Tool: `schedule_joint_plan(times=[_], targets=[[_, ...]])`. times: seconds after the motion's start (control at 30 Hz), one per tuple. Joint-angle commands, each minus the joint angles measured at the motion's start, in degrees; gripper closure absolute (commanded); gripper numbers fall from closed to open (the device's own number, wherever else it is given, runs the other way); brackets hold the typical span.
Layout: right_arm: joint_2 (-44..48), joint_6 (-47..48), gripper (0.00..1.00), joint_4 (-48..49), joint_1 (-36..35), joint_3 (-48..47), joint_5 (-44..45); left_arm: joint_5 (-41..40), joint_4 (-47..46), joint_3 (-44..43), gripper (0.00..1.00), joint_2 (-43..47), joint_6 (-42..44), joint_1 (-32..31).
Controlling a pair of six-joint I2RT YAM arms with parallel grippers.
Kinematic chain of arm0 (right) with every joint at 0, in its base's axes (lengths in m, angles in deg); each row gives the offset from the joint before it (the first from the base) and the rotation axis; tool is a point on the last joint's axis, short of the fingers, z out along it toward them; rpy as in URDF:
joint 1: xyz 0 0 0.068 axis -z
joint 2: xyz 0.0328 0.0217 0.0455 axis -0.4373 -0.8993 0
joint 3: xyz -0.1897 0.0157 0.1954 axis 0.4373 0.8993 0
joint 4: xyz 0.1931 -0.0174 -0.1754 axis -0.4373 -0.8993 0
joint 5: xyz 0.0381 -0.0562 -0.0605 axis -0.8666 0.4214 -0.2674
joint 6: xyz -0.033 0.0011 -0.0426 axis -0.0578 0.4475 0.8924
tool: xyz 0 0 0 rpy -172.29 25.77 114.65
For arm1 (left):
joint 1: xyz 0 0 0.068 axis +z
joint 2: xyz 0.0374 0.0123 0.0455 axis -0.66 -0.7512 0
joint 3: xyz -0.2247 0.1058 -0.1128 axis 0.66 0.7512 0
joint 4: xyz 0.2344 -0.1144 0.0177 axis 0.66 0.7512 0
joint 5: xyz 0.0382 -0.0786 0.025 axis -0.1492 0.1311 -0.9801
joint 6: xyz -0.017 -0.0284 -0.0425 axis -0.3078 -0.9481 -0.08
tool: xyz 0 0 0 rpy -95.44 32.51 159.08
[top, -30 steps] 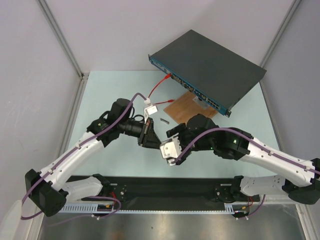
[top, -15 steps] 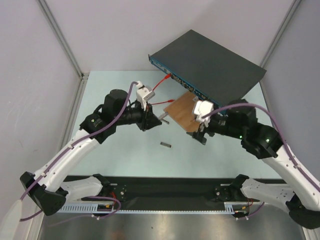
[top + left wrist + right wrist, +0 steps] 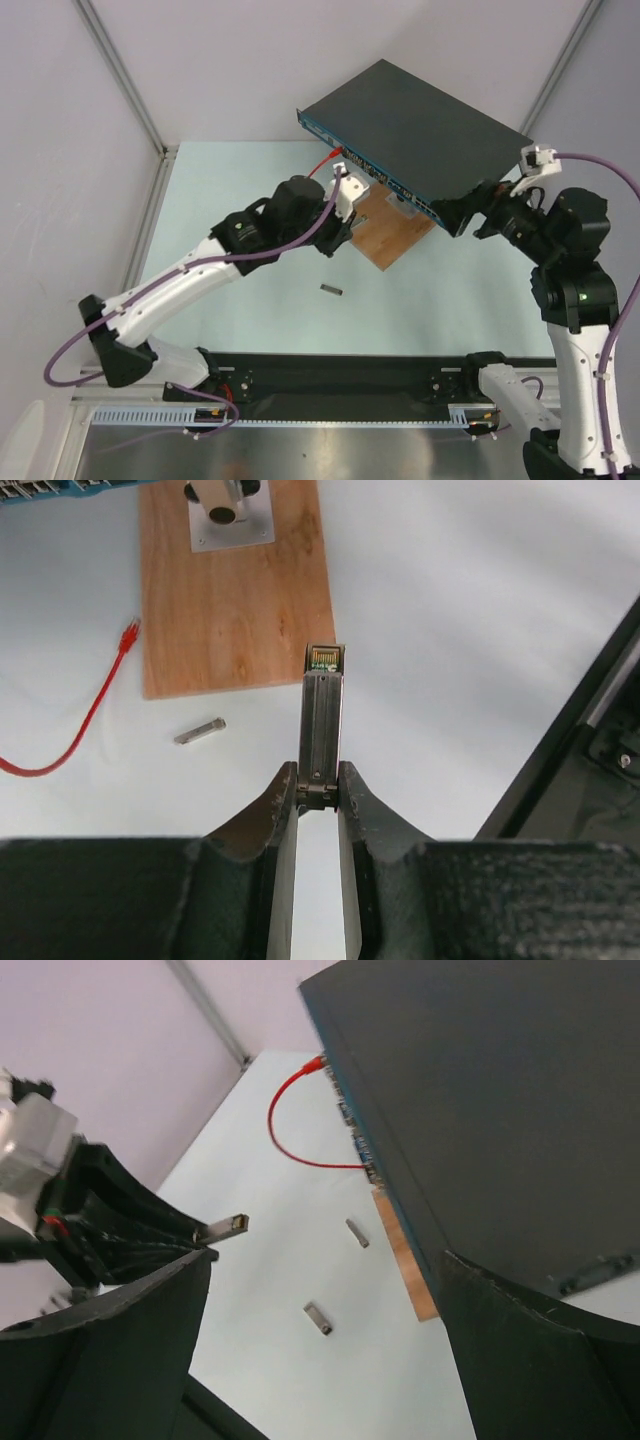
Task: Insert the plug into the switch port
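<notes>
The switch (image 3: 420, 115) is a flat dark-grey box at the back, with its blue socket face (image 3: 385, 180) turned toward the arms. My left gripper (image 3: 338, 232) is just before that face. In the left wrist view it (image 3: 320, 780) is shut on the rear end of the plug (image 3: 323, 710), a slim metal module pointing forward above the table. My right gripper (image 3: 468, 215) is open and empty at the switch's right front corner. In the right wrist view its fingers (image 3: 120, 1350) stand wide apart beside the switch (image 3: 500, 1090), and the held plug (image 3: 222, 1227) shows at the left.
A brown wooden board (image 3: 235, 590) with a white fitting lies under the switch's front. A red cable (image 3: 80, 730) runs from the switch face across the table. Loose metal modules lie on the table, one (image 3: 331, 290) in the middle and another (image 3: 199, 731) near the board.
My left gripper has moved right and back toward the switch face with the plug. My right arm has swung right and back to the switch's corner.
</notes>
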Motion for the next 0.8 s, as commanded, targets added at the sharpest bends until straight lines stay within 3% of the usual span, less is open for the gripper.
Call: schedule_joint_plan(times=[0.0,0.13,0.3,0.43,0.77], targets=[[1.4,-10.2,0.00,-3.3,7.4,-1.8,-4.5,-4.9,6.3,-6.9,1.00,-5.4,-7.1,-1.0],[0.6,-14.1,0.00,-6.8,14.9,0.1,-6.4,-9.8,5.9,-11.8,1.00,-8.9,-10.4,-4.5],[-0.2,-20.1,0.00,-4.1,23.9,4.2,-14.1,-13.1,7.5,-17.5,0.99,-15.4,-10.0,-5.1],[-2.6,-21.3,0.00,-3.1,28.9,5.8,-18.2,-10.1,5.5,-18.6,1.00,-17.8,-10.2,-3.2],[-6.3,-32.5,0.00,13.1,32.3,15.3,-27.9,-4.9,5.1,-22.1,1.00,-20.0,-7.4,1.2]])
